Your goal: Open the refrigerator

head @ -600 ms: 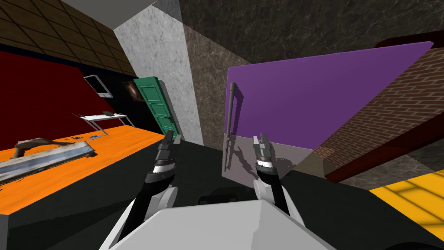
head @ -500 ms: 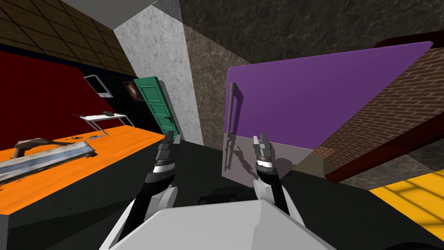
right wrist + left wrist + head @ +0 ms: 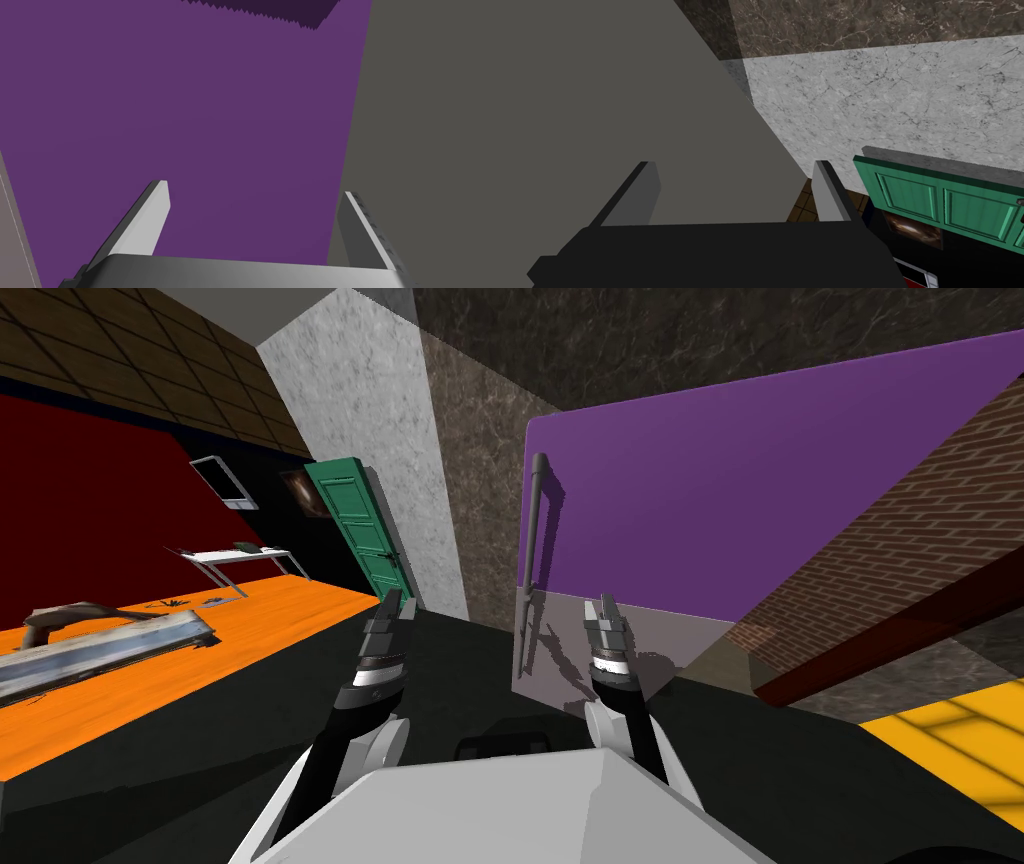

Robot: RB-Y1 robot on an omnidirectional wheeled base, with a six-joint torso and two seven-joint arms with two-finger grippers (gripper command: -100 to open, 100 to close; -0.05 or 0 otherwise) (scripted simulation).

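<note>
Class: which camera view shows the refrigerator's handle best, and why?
The head view: the handle stands whole, a dark bar along the purple door's left edge. The right wrist view gives flat purple door; the left wrist, walls and a green door.

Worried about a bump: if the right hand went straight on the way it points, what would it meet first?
Most likely the purple refrigerator door, dead ahead between the fingers of the open right hand. The dark handle stands to the left of that line. Depth is unclear.
</note>
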